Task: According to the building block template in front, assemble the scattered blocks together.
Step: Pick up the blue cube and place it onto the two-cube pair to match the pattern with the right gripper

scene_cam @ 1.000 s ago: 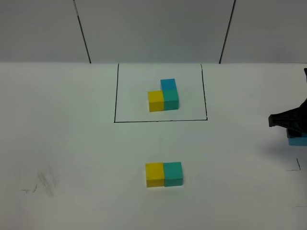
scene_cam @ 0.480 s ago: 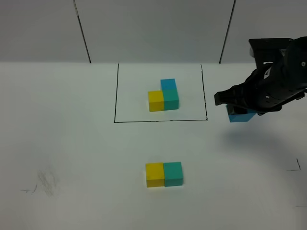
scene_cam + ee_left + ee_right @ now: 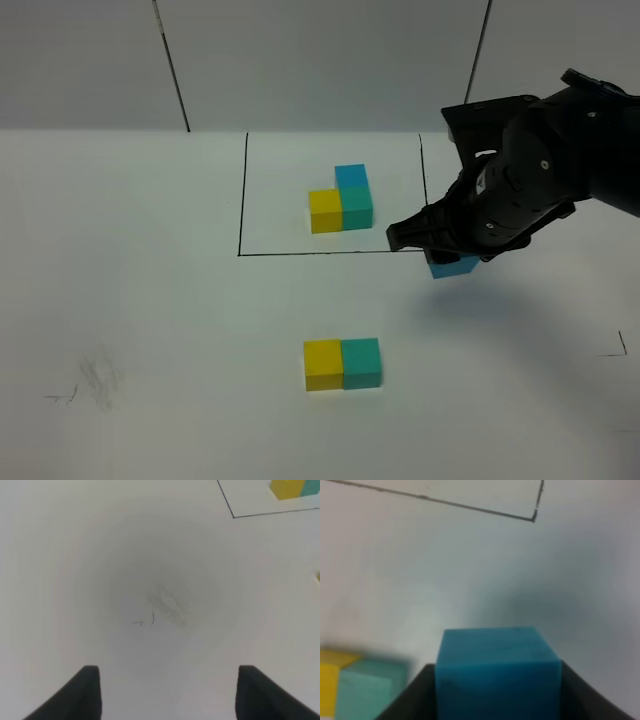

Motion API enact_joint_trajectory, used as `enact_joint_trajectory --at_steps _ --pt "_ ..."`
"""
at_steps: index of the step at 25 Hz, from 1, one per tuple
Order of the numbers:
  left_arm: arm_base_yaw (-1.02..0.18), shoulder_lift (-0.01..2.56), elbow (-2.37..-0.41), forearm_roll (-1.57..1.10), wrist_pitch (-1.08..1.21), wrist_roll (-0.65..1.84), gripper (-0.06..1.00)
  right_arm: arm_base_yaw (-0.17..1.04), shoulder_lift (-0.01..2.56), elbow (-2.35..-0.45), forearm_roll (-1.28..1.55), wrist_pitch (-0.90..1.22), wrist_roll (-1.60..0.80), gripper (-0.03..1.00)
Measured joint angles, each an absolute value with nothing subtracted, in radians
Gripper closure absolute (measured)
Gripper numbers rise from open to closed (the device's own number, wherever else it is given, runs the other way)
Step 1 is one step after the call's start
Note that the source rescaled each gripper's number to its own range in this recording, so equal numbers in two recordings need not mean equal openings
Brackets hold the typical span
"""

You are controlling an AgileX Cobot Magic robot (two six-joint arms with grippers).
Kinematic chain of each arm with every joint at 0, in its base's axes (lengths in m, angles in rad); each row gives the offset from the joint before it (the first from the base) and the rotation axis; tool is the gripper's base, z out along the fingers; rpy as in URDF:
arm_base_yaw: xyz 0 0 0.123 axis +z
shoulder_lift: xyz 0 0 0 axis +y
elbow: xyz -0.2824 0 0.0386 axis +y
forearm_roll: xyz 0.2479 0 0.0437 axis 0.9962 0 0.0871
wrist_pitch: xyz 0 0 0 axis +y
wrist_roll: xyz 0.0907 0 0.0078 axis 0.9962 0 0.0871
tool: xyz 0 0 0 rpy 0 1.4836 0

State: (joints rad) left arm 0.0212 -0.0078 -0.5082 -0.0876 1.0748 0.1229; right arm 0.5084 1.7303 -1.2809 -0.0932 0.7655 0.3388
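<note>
The template [image 3: 341, 198] is a joined yellow, teal-green and sky-blue trio inside a black drawn rectangle at the back. A loose yellow cube [image 3: 322, 364] and a loose teal-green cube [image 3: 361, 362] sit side by side, touching, in front of it. My right gripper [image 3: 450, 262] is shut on the sky-blue cube [image 3: 453, 266] and holds it above the table, to the right of the rectangle's front right corner. In the right wrist view the blue cube [image 3: 496, 672] fills the space between the jaws, with the yellow and teal pair [image 3: 355, 687] to the left. My left gripper [image 3: 167, 695] is open and empty over bare table.
The white table [image 3: 150, 320] has faint pencil smudges [image 3: 95, 380] at the front left and small marks [image 3: 615, 345] at the front right. A grey wall with dark seams stands behind. The template's yellow cube [image 3: 287, 489] shows at a corner of the left wrist view.
My right arm has swung in from the right edge toward the middle, carrying the sky-blue cube to the left. The yellow and teal cubes and the template have not moved.
</note>
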Motion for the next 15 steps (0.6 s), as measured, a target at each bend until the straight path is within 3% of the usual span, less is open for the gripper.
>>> enact_joint_trajectory --at_steps 7,15 --pt "0.021 -0.008 -0.508 -0.088 1.075 0.123 0.66 0.559 1.758 -1.307 -0.073 0.755 0.407 0.73" --pt "0.021 -0.008 -0.508 -0.088 1.075 0.123 0.66 0.643 1.909 -1.54 -0.037 0.948 0.497 0.73"
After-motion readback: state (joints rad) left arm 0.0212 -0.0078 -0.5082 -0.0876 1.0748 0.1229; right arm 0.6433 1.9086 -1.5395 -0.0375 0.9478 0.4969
